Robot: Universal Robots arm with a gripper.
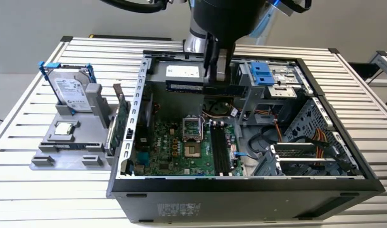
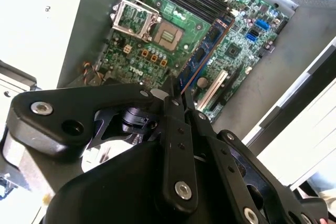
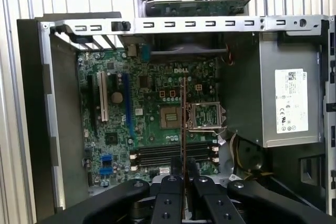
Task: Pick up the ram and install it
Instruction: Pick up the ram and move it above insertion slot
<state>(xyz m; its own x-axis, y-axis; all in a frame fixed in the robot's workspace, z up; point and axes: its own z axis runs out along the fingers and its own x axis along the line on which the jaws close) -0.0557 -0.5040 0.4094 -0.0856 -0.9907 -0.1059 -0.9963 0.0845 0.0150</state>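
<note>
A slatted metal table [image 1: 47, 190] filled the room's middle. On it lay an open computer case [image 1: 244, 194] on its side, with its board facing up.

Over the case, in the upper middle of the exterior view, the gripper [image 1: 217, 81] hung from a dark arm. Its two black fingers [image 3: 169, 184] were closed on the ram [image 3: 183, 124], pinching the thin stick between them. In the first wrist view the stick showed edge-on as a narrow line. In the second wrist view the ram [image 2: 206, 51] ran out past the fingertips as a bluish strip with small chips.

It was held in the air above the green motherboard [image 3: 152, 108]. It was apart from the dark memory slots [image 3: 173, 153] and touched nothing but the fingers. The square processor socket [image 3: 205, 116] sat just beside those slots. In the exterior view the stick lay level near the grey power supply [image 1: 182, 71].

Towards the exterior view's left, a grey holder [image 1: 66, 154] stood just beside the case. A hard drive [image 1: 73, 92] in a blue bracket stood upright in it. A small square silver chip [image 1: 65, 127] lay flat in front of the drive. A circuit card [image 1: 120, 118] stood on edge between the holder and the case wall.
</note>
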